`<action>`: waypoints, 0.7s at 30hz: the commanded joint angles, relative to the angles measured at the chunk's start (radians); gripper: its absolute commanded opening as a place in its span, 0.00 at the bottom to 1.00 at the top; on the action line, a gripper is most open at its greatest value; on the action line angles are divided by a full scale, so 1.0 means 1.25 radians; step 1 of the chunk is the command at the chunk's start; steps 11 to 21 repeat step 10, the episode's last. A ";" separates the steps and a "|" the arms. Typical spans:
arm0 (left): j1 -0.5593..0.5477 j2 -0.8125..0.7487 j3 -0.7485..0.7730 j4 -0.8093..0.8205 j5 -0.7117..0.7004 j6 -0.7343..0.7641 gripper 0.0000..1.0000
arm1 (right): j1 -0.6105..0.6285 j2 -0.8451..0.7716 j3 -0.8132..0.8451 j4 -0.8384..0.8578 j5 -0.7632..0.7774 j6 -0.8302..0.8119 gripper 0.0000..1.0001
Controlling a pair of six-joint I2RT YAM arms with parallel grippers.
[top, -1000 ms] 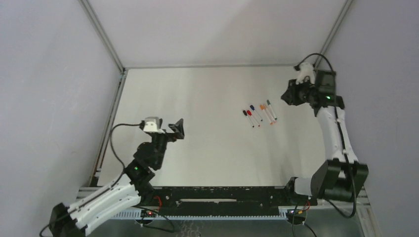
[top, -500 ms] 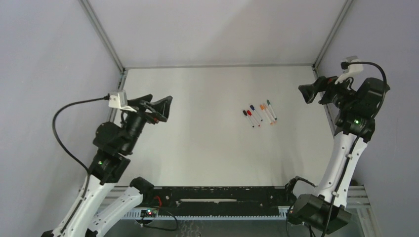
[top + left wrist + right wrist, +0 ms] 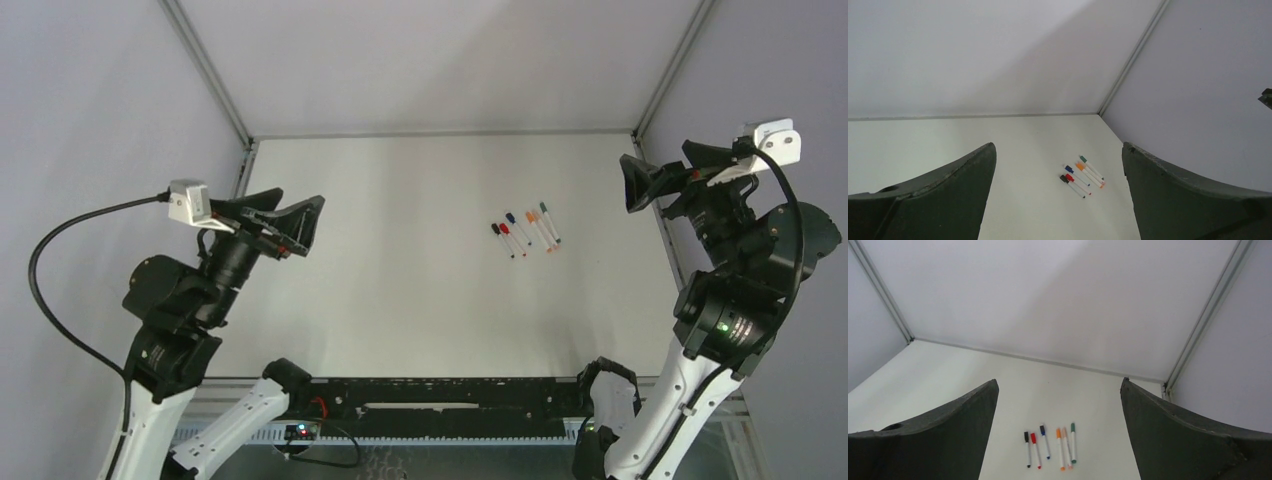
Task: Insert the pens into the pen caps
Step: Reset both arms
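Hovering well to the left of the pens (image 3: 525,228), the left gripper (image 3: 308,225) hangs high over the table (image 3: 400,320), jaws spread wide, nothing between them. On to the pens themselves: a tight row lying flat, side by side. From its left end that's black, red, blue, orange, a lighter orange, green, each white barrel showing a coloured piece at its far end. Are those the pen caps (image 3: 1042,430), pushed home? Too small to say for sure, but no loose cap shows anywhere around the row. My read: either the capping is finished, or those ends want a closer look before anyone calls it. Over to the right of the row, the right gripper (image 3: 632,185) is up in the air too, spread just as wide and holding nothing. Neither one is near the row.
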 commanded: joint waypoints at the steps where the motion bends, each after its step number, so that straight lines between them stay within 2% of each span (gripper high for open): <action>1: 0.004 -0.012 0.050 -0.056 0.008 0.023 1.00 | -0.002 0.009 0.000 -0.016 0.019 0.066 1.00; 10: 0.004 -0.025 0.048 -0.089 -0.015 0.037 1.00 | -0.010 0.018 -0.009 0.013 -0.053 0.099 1.00; 21: 0.004 -0.025 0.048 -0.089 -0.015 0.037 1.00 | -0.010 0.018 -0.009 0.013 -0.053 0.099 1.00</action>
